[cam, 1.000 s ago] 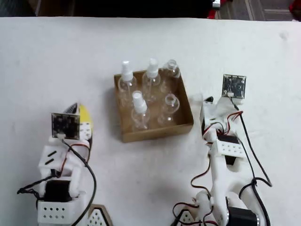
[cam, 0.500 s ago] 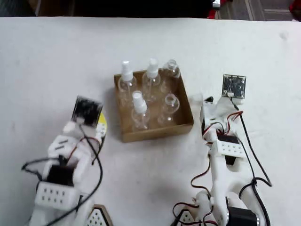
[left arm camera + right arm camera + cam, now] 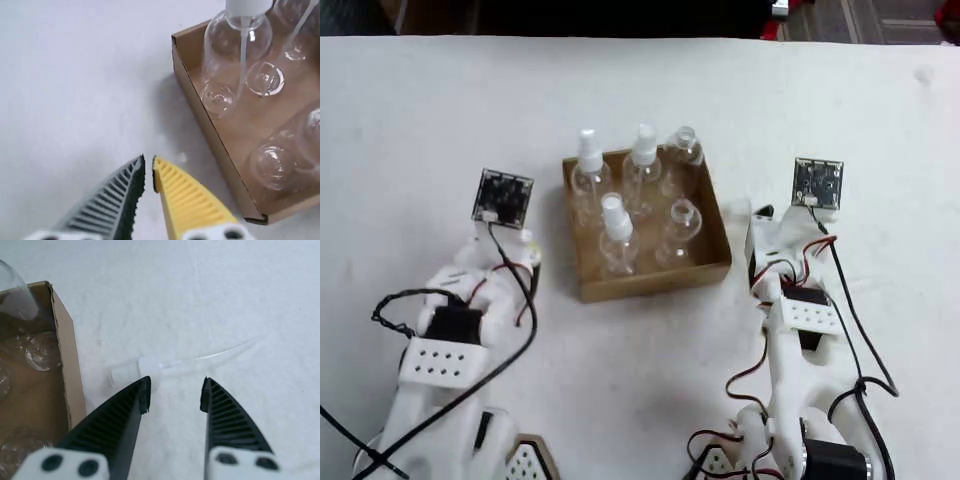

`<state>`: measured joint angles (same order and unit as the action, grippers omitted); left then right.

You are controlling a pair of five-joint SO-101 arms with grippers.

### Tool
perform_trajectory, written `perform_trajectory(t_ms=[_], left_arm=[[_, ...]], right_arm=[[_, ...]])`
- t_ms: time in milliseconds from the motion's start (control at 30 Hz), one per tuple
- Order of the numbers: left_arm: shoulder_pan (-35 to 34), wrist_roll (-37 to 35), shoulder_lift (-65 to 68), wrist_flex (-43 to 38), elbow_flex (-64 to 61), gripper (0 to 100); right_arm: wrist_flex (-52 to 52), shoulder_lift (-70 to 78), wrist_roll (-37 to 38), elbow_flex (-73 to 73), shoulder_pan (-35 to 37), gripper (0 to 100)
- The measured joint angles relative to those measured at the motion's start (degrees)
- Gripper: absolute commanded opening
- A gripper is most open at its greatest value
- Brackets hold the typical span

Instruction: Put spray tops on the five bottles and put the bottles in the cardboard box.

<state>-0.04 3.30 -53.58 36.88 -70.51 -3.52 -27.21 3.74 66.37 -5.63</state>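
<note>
Cardboard box (image 3: 650, 280) mid-worktop (image 3: 440, 110), five bottles (image 3: 618, 240) inside: three capped, two on 3 o'clock side bare-necked. Loose spray top (image 3: 150, 365) lies on worktop at box's 3 o'clock. Right end effector (image 3: 172, 390) spread above it. Left end effector (image 3: 149, 170) pressed together, empty, at box's 9 o'clock. Step, by judgement: fetching fourth top. Next calls for pinching its head, lifting, feeding tube into bare neck.

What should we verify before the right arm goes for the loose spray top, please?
1. The right gripper is open: ok.
2. The spray top lies free on the table beside the cardboard box: ok.
3. Spray top sits between the gripper's tips: not ok, it lies just beyond them.
4. The left gripper is shut, empty and outside the box: ok.
5. All bottles topped: not ok, two bottles have bare necks.
</note>
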Motion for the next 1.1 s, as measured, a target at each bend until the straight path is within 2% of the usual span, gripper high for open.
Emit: perform_trajectory(t_ms=[267,433,600,1100], left_arm=[[-1.9,-0.3,0.4,-7.2,-3.2,3],[-6.9,-0.5,0.4,-17.0,-8.4,3],[-7.1,-0.5,0.4,-25.1,-12.5,3],[-6.1,-0.5,0.4,-26.7,-12.9,3]], right_arm=[[0.0,0.0,0.0,0.0,0.0,14.9],[0.0,0.0,0.0,0.0,0.0,14.9],[0.0,0.0,0.0,0.0,0.1,14.9],[0.0,0.0,0.0,0.0,0.0,14.9]])
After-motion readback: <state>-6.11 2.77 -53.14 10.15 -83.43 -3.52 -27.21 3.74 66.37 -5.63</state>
